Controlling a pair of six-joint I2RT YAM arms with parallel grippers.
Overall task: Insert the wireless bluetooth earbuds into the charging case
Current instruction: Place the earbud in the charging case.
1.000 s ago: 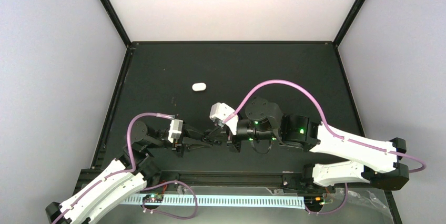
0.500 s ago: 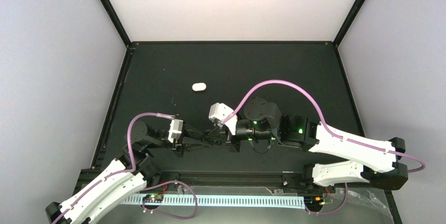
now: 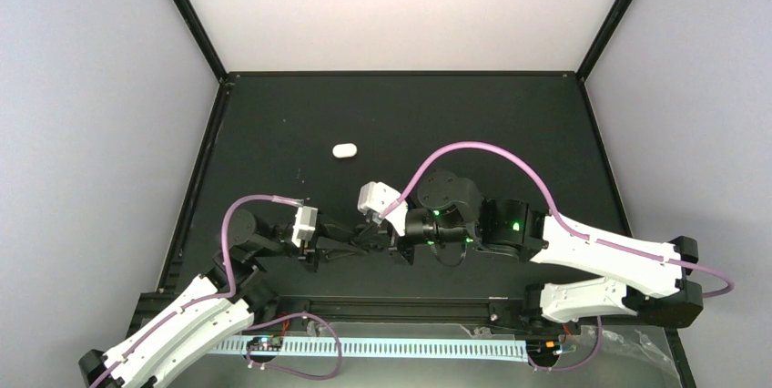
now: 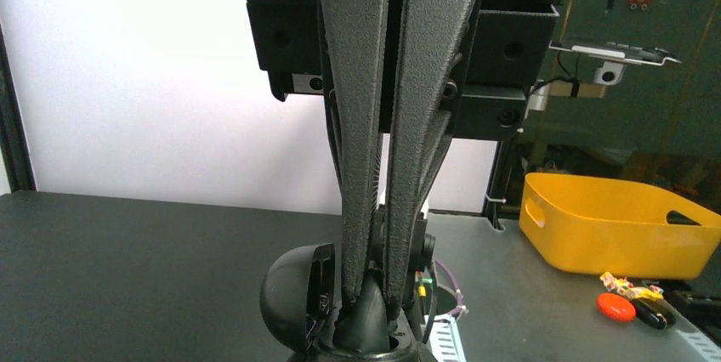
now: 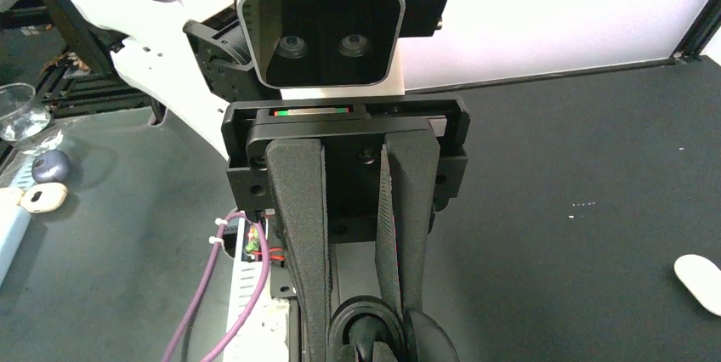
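Observation:
My two grippers meet nose to nose near the table's front edge. My left gripper point(image 3: 361, 240) point(image 5: 364, 338) is shut on a black earbud. Its fingers point(image 5: 299, 234) pinch the bud just above the open case, and the lid point(image 4: 293, 294) stands hinged up. My right gripper point(image 3: 382, 234) point(image 4: 371, 290) is shut on the open black charging case. It holds the case by its sides. The other wireless bluetooth earbuds are out of view.
A white pill-shaped case point(image 3: 344, 150) point(image 5: 701, 281) lies closed on the black table, beyond and left of the grippers. A yellow bin point(image 4: 612, 222) and small clutter sit off the table to the right. Black frame rails border the table.
The right arm has edged slightly left, toward the left gripper. Both grips are unchanged, and the left arm has stayed put.

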